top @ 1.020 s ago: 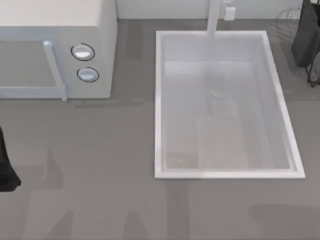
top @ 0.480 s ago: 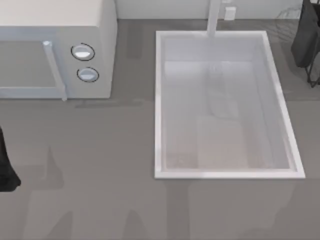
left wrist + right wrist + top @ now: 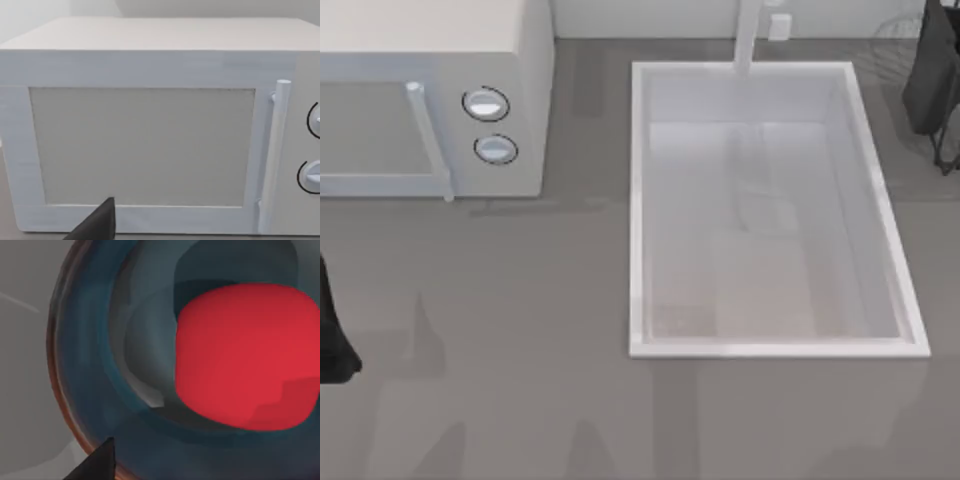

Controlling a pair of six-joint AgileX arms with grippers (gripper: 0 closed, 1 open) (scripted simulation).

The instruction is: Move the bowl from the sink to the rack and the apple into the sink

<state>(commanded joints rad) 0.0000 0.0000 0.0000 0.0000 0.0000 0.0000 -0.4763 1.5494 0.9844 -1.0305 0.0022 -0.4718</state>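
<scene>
Two arms sit at a grey table [image 3: 520, 330], the left at the edge of the top view, the right out of it. Biggest thing on it is the sink [image 3: 638, 200], a white rectangular basin with raised rim, right of centre, its basin bare in the top view, with a white tap post [image 3: 748, 38] at its far rim. Left of the sink, apart from it, stands the white microwave [image 3: 440, 100], door shut, bar handle [image 3: 274, 150] upright beside two round knobs [image 3: 486, 104]. Left arm [image 3: 332, 330] is a dark shape at the table's left edge, its wrist camera facing the microwave door; a dark fingertip [image 3: 97, 225] pokes into that view, jaws state cannot tell. Right arm [image 3: 932, 70] is out of the top view; the dark thing at the far right corner, with some thin wire bars [image 3: 948, 150], is the rack. Right wrist view looks close down into the bowl [image 3: 95, 365], blue with dark teal inside and a reddish rim, and the apple [image 3: 247, 355], bright red, lies inside the bowl. One dark fingertip [image 3: 97, 465] shows at the bowl's rim there; right jaws open or closed, cannot tell. Where the bowl stands relative to the sink cannot be told.
</scene>
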